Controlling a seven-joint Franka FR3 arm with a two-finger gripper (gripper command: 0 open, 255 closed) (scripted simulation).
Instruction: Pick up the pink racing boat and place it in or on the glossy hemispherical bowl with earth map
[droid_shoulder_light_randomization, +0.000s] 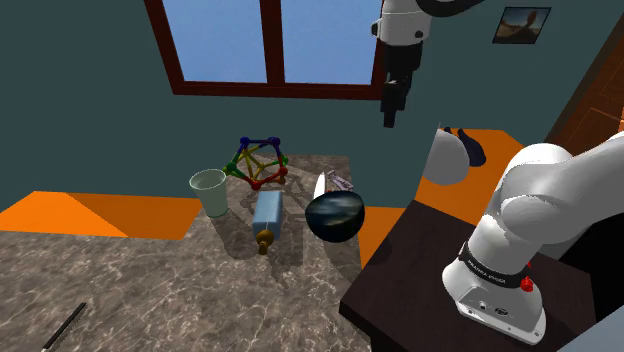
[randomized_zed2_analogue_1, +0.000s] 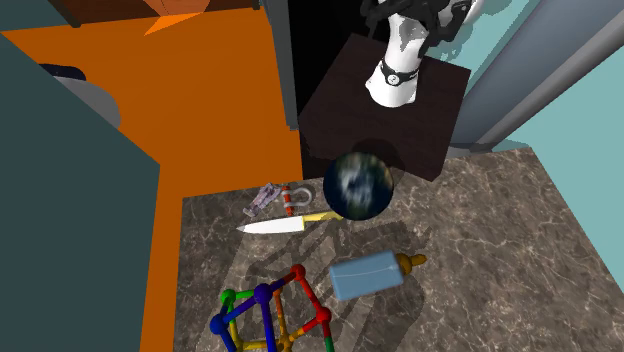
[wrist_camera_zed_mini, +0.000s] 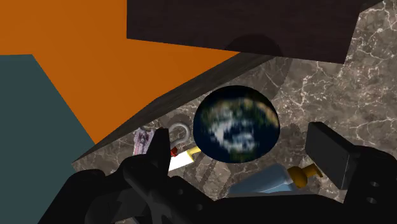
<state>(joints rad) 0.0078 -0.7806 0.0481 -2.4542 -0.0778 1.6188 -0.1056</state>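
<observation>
The globe-printed bowl (droid_shoulder_light_randomization: 335, 216) sits nearest the dark stand (droid_shoulder_light_randomization: 420, 270), on the marbled surface (droid_shoulder_light_randomization: 150, 290). It looks round and glossy. I cannot tell whether its opening faces up, so a boat set there may slide.

Just beyond the bowl lies a white-bladed knife (randomized_zed2_analogue_1: 275, 226). Past it is a small grey lock with red trim (randomized_zed2_analogue_1: 293, 196). The pink racing boat (randomized_zed2_analogue_1: 265, 197) lies right beside the lock, close to the edge of the surface where the orange floor (randomized_zed2_analogue_1: 200, 110) begins.

The boat looks small, thin and pale pinkish-purple. I judge it light and stiff, with fiddly outlines that could twist in a loose pinch. The sensible hold is probably across the narrow hull near its middle, coming straight down. That should avoid nudging the lock or pushing the boat off the edge.

Farther out, towards the shoulder view's left, lie a blue bottle (droid_shoulder_light_randomization: 266, 212), a pale cup (droid_shoulder_light_randomization: 210, 192) and a coloured ball-and-stick toy (droid_shoulder_light_randomization: 258, 162).

The jaws hang high above all this, spread apart with nothing between them.
</observation>
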